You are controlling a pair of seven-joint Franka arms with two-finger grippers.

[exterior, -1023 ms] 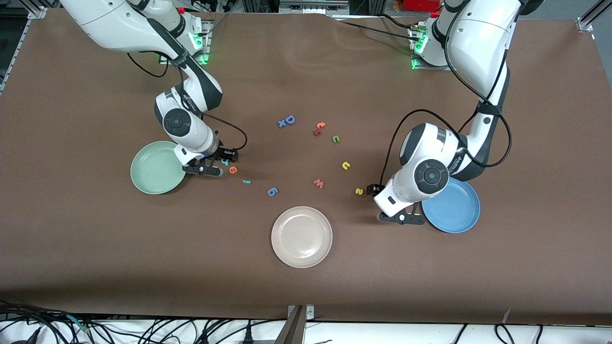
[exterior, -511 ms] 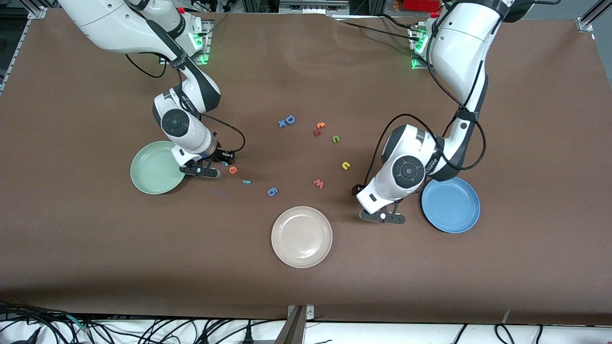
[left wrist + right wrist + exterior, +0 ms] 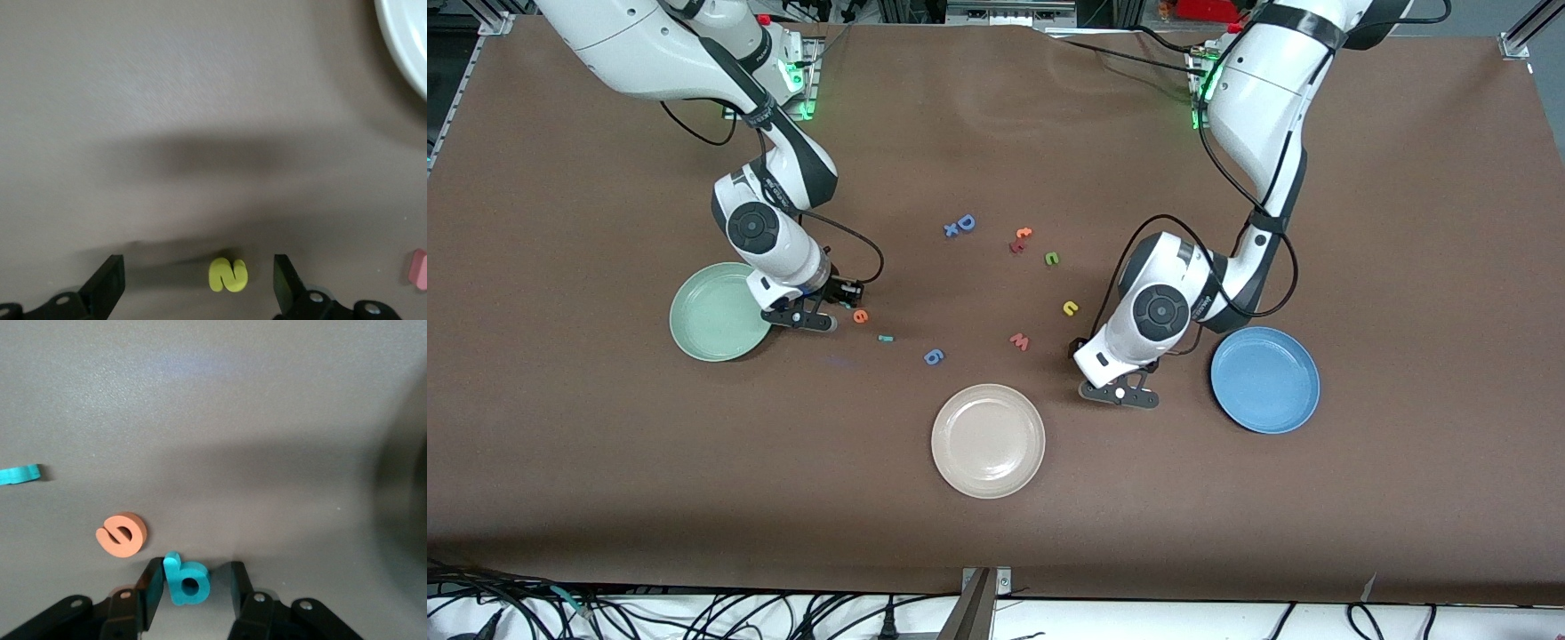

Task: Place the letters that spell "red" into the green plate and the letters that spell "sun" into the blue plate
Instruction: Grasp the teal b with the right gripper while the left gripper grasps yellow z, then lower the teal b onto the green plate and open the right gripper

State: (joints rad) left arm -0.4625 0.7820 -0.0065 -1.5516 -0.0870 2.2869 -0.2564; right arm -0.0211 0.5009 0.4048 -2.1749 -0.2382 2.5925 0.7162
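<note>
From across the table, all three plates sit empty: round mint-green plate (image 3: 719,311), round beige plate, round blue plate (image 3: 1264,380).

Left wrist: left gripper (image 3: 197,288) spread wide around the yellow foam "s" (image 3: 228,275).

Right wrist: right gripper (image 3: 191,581) narrowing around the teal foam "d" (image 3: 185,579); the orange foam "e" (image 3: 121,534) lies just beside and could get nudged.

The table (image 3: 996,533), filling the frame, wears a matt brown cloth-like cover, faintly rippled near the top centre; the yellow "s" (image 3: 228,275) and teal "d" (image 3: 186,580) look like soft matt foam. The beige plate (image 3: 988,440), lower centre, has a smooth, slightly glossy finish; the arm shells are glossy white plastic.
</note>
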